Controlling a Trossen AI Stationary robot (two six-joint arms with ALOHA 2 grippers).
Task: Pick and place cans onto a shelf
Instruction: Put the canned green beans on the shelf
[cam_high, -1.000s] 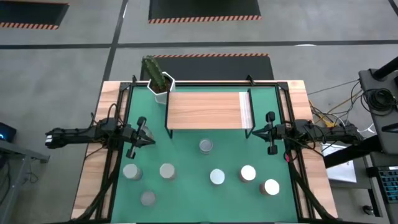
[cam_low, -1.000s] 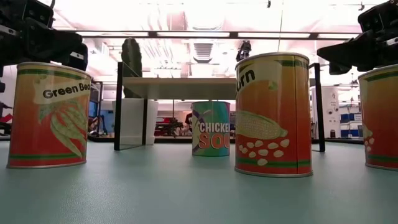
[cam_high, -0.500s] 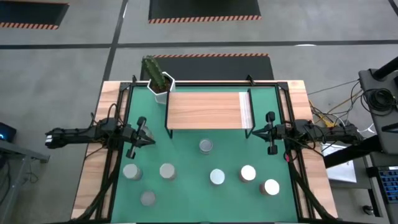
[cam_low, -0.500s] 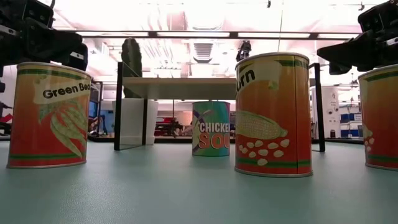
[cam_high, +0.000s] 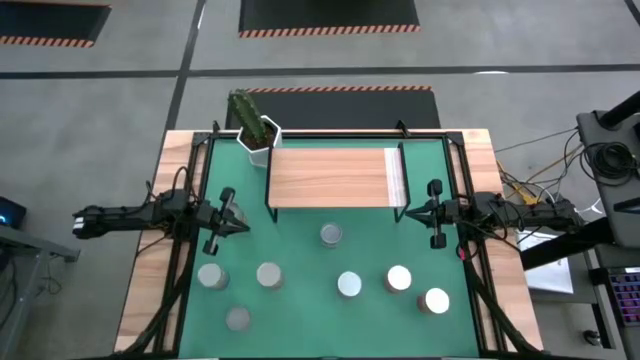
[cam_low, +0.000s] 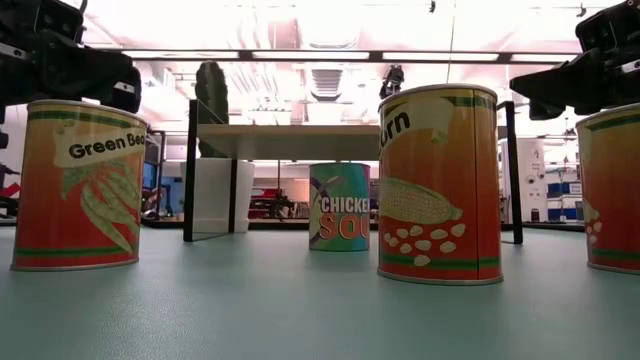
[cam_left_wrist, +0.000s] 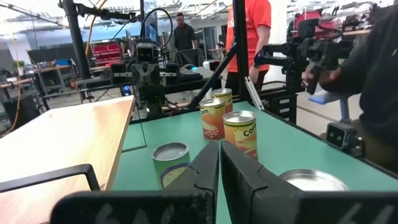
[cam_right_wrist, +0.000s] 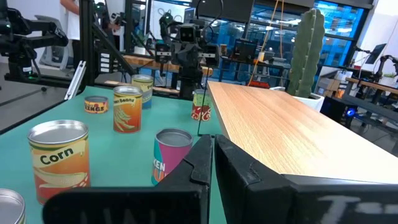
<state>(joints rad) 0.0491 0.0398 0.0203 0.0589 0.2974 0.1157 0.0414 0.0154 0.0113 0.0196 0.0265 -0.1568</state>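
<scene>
Nothing has shifted since the earlier frames: both arms and every can sit exactly where they were. The green mat (cam_high: 300, 300) covers most of the table, and the shelf (cam_high: 330, 177) stands across its far half, its light-wood top bare, its pale striped end to the right. A white hexagonal pot with a cactus (cam_high: 252, 128) sits just beside the shelf's far-left corner.

The left gripper (cam_high: 243, 226) hangs over the mat's left side, just left of the shelf's near-left leg, fingers pressed together on nothing. The right gripper (cam_high: 408, 215) hangs by the shelf's right end, likewise closed and empty.

Eight cans (cam_high: 349, 284) stand upright on the mat, none on the shelf. One (cam_high: 331, 235) stands alone just near of the shelf, another partly hidden under the left gripper; three cluster at the near left and three at the near right.
</scene>
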